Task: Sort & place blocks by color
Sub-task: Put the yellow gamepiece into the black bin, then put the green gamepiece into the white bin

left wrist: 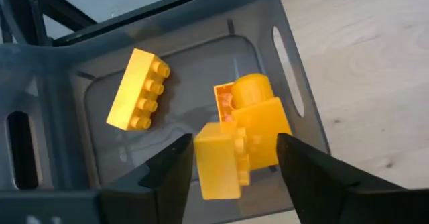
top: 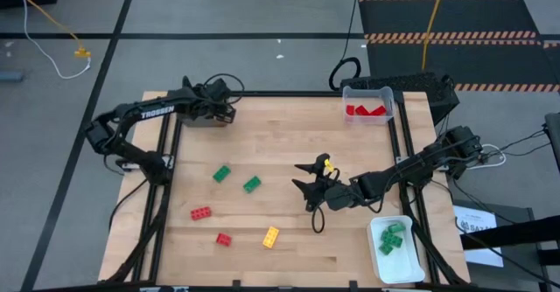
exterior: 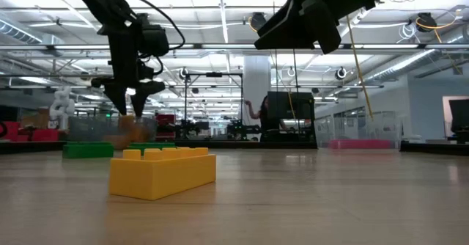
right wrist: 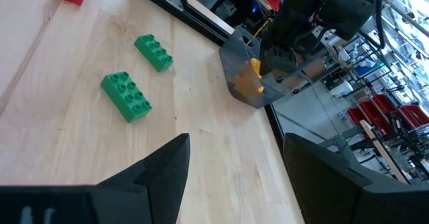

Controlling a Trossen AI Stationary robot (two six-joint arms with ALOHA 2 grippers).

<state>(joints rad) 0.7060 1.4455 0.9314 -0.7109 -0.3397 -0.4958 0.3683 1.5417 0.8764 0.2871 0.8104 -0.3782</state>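
- A wooden bench (top: 289,135) stands on a grey floor marked with dark lines; past its far edge the room shows ceiling lights and racks.
- The left hand (left wrist: 231,177) hangs over the dark grey tray (top: 206,115) at the far left corner, its fingers (left wrist: 171,174) spread apart with nothing gripped.
- Inside that tray lie yellow blocks: one long yellow block (left wrist: 139,90) apart from the others, and a yellow pair (left wrist: 244,133) heaped together just under the parted fingers.
- The right hand (top: 306,187) hovers over the middle of the bench, jaws wide and empty.
- Two green blocks (top: 222,174) (top: 252,184) lie left of centre, near each other.
- Two red blocks (top: 200,212) (top: 224,239) sit toward the near left.
- A yellow block (top: 271,236) lies on the near side, just right of the second red one.
- The clear tray (top: 367,95) at the far right holds red pieces (top: 366,110).
- The white tray (top: 411,270) at the near right holds green pieces (top: 391,237).
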